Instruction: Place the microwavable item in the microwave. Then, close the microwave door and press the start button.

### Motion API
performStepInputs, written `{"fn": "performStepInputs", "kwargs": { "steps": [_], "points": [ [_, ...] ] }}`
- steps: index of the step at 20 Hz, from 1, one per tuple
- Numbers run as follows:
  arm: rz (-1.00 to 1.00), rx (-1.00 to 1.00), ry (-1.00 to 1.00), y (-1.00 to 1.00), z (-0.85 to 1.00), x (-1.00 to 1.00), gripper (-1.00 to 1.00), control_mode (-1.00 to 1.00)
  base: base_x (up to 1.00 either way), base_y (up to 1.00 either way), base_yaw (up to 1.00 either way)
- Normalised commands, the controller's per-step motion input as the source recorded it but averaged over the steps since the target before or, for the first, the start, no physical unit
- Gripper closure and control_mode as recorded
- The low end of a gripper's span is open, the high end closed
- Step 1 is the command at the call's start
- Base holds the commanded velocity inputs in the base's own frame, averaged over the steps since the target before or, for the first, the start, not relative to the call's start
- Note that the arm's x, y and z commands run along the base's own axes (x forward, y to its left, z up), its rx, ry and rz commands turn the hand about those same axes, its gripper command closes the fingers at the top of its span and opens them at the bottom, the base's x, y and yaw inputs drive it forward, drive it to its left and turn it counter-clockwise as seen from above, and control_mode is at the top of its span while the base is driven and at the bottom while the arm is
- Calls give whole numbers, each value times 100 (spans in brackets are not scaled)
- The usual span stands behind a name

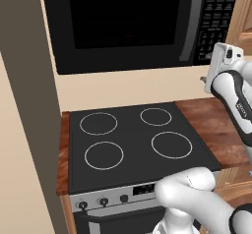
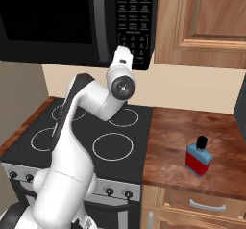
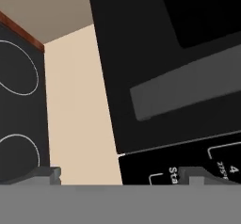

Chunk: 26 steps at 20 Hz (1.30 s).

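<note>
the large black microwave oven [image 1: 140,24] is seen across the top of the left base view, mounted above a black glass cooktop with four white ring burners [image 1: 133,142]. its wide black door panel with the dark window [image 1: 123,16] is shut flush against the body, a grey vertical handle bar [image 1: 189,21] running down its right edge. the black keypad panel of white-labelled buttons [image 2: 136,19] is located at the top centre of the right base view.

the white arm's two-finger gripper [image 3: 120,175] is raised to the keypad's lower edge; in the hand view its two dark fingertips [image 3: 46,173] are set wide apart at the bottom, with nothing between them, and a partly read "sta" label [image 3: 172,175] lies just beside the right-hand tip. whether a tip touches the panel cannot be told.

the dark red mug cannot be located; the door window is too dark to see through.

a blue-and-red boxy container with a black cap [image 2: 198,157] stands upright on the brown wooden counter [image 2: 168,141] at the lower right of the right base view.
</note>
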Motion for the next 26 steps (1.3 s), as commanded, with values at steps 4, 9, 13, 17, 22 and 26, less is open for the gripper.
{"fn": "performStepInputs", "kwargs": {
  "steps": [4,9,13,17,22,26],
  "points": [
    [5,3,0,-10,-11,43,-100,-100,0,0,0],
    [4,3,0,-7,-11,40,-100,-100,0,0,0],
    [3,2,0,-3,-11,40,-100,-100,0,0,0],
    [2,2,0,-1,-11,41,-100,-100,0,0,0],
    [2,1,0,0,-17,36,-100,-100,0,0,0],
    [2,0,0,0,-19,24,-100,-100,0,0,0]
  ]
}}
